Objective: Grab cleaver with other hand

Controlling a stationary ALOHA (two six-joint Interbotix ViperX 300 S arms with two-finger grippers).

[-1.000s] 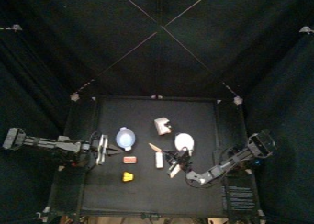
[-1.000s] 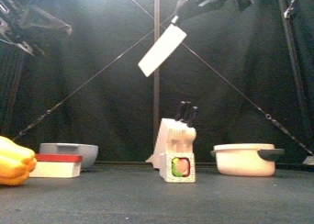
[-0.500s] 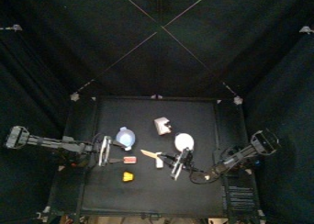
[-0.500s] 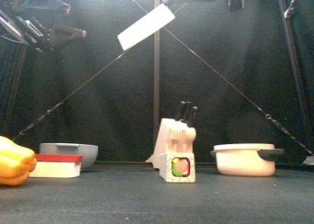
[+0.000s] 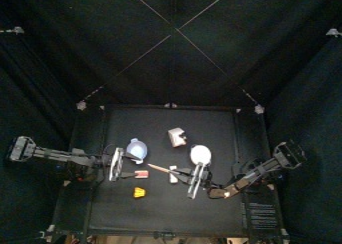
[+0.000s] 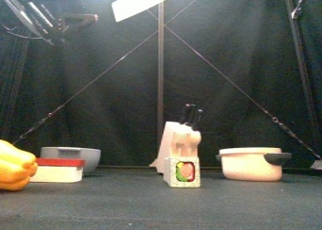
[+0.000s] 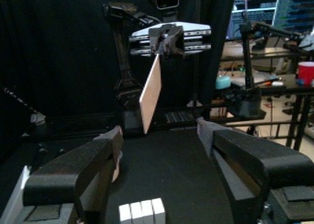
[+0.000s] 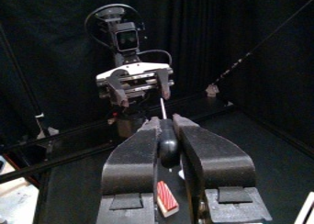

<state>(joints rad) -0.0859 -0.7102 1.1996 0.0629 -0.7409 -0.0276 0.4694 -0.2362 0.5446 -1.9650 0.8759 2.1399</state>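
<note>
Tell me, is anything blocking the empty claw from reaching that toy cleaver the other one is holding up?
Nothing visible. The left gripper is open and faces the cleaver, which the right gripper holds up high, with only open air between them. The knife block and dishes sit far below.

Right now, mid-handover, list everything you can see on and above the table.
Cleaver: 1, whitish blade, held high above the table.
Knife block: 1, white, table centre.
Dish: 1, white, right side.
Bowl: 1, grey, left side.
Red block: 1, red and white, in front of the bowl.
Bell pepper: 1, yellow, front left.
Right claw: shut on the cleaver handle.
Left claw: open, facing the blade.
</note>
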